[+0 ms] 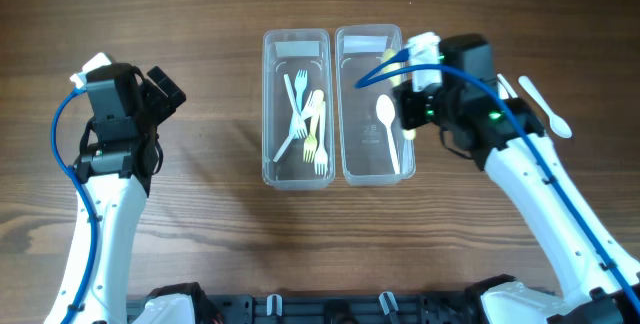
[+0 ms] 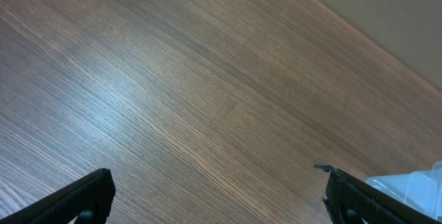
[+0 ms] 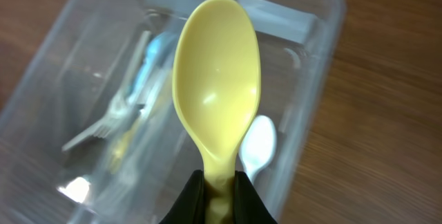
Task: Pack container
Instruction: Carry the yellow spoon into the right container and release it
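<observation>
- Overhead: two clear tubs sit side by side mid-table [image 1: 220,24]; the left container [image 1: 268,154] has a pile of forks [image 1: 305,119], and the right container [image 1: 342,154] has one white spoon [image 1: 388,124] lying in it; the right gripper [image 1: 410,116] hangs over that tub's right wall; the left gripper [image 1: 172,89] sits well apart on the left, jaws spread wide with nothing in them; a loose white spoon [image 1: 545,107] lies on the wood at far right
- Left wrist: just bare wood between two widely parted fingers [image 2: 83,193]; a corner of clear plastic peeks in bottom right
- Right wrist: the fingers [image 3: 186,200] are clamped tight on the handle of a yellow spoon [image 3: 217,86], bowl facing the camera; it's held above the tubs, with the forks blurry to its left and the white spoon just below right
</observation>
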{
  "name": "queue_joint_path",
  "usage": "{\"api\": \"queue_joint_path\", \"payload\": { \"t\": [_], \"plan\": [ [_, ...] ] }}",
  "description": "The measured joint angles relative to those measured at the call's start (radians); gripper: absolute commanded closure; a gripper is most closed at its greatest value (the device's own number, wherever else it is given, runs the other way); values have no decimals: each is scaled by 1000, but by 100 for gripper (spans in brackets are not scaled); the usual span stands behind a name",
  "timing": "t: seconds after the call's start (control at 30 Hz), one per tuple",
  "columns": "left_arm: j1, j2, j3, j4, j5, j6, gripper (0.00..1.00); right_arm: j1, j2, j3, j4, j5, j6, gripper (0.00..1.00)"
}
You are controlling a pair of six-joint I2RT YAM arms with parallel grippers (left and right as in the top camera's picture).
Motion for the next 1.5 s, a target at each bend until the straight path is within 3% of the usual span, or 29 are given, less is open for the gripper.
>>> {"api": "queue_joint_path", "payload": {
  "t": [0.23,0.27,0.3,0.33,0.4,0.43,0.67,0.83,1.0,1.23,1.5],
  "plan": [
    [0,0,0,0,0,0,0,63,83,0,51,3,45,94],
    [0,0,0,0,0,0,0,65,98,0,56,3,51,88],
    [0,0,0,0,0,0,0,65,119,0,63,3,54,75],
    [0,0,0,0,0,0,0,65,151,0,68,3,65,48],
    [0,0,0,0,0,0,0,65,180,0,72,4,69,27],
    [0,0,0,0,0,0,0,65,185,0,74,4,69,25],
    [0,0,0,0,0,0,0,65,173,43,40,5,69,19],
    [0,0,0,0,0,0,0,50,43,102,-44,82,56,14],
    [0,0,0,0,0,0,0,2,-96,122,-158,246,30,1],
    [0,0,0,0,0,0,0,-11,-241,122,-234,477,34,0],
    [0,0,0,0,0,0,0,-126,-269,122,-332,537,2,0]
  ]
}}
